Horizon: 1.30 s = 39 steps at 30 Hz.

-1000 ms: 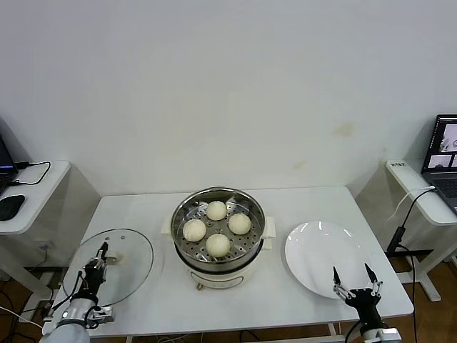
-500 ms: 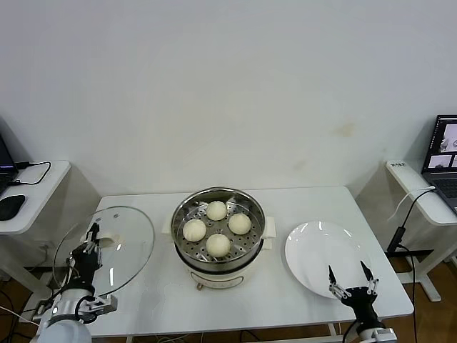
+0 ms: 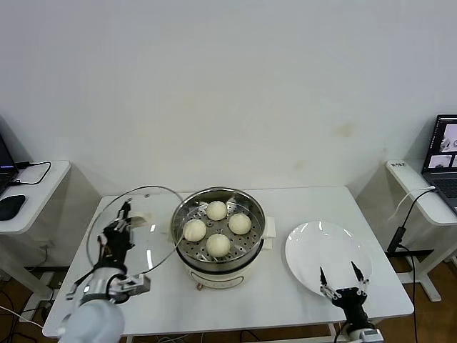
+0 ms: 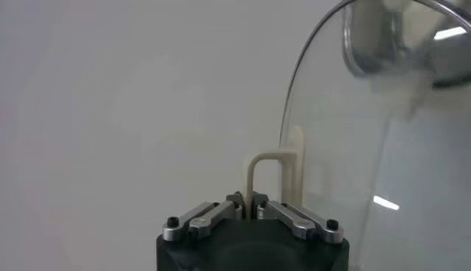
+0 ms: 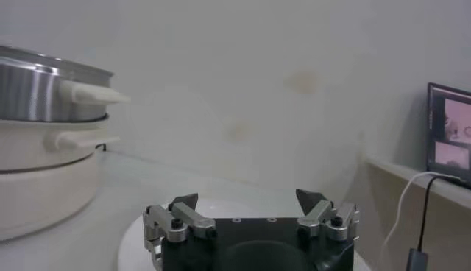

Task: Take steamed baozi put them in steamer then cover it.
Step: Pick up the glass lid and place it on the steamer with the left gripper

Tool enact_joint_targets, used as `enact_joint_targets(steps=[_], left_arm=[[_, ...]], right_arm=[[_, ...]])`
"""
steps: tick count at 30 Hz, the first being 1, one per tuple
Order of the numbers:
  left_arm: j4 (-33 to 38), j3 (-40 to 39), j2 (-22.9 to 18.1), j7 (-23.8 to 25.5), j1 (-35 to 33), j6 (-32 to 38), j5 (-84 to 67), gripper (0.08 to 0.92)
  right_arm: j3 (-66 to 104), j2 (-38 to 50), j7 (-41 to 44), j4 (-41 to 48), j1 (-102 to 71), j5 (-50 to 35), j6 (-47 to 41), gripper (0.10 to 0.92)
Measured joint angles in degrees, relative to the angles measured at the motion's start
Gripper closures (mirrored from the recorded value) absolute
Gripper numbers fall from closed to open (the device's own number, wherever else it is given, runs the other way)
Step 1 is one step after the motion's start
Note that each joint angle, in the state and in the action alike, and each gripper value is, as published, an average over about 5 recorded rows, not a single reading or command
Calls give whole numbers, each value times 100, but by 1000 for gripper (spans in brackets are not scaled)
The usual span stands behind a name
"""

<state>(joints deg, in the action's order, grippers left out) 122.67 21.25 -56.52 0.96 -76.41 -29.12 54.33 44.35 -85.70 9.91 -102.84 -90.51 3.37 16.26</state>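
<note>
All four steamed baozi point(image 3: 217, 228) sit in the steamer point(image 3: 218, 236) at the table's point(image 3: 285, 293) centre. The left pincer point(image 3: 123, 223) pinches the cover point(image 3: 136, 230) by its handle, lifted just left of the steamer (covering remains). The right pincer point(image 3: 337, 280) hangs spread over the near plate point(image 3: 321, 250).

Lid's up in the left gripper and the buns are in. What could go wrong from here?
1. The left gripper pinches only the lid's thin handle; the tilted lid might swing or slip.
2. Its edge hangs close beside the steamer rim and could knock it.
3. Lowered tilted, it may seat crooked or press a bun.
The right gripper waits open over the plate.
</note>
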Motion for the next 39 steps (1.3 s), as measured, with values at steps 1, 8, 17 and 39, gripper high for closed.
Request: enact_joint_targets(steps=[1,8,17,39], left_arm=[[-28,-127,-6,56,126,-49,31,865],[-399,-943,-279,551,984,-293,522,865],[-909,-1695,-906,1200,1772,-440,1454,865],[-1568,-2493,-1947,1724,2272,-534,2715,865]], right_arm=[[-6,-24,-10,0,13,47,5,203],[-89,-167,-71,-5,56,362,9,203],[-212,-215,-107,137,134,599,55,203],[-337,-230,-109,387,214,776,83,203]])
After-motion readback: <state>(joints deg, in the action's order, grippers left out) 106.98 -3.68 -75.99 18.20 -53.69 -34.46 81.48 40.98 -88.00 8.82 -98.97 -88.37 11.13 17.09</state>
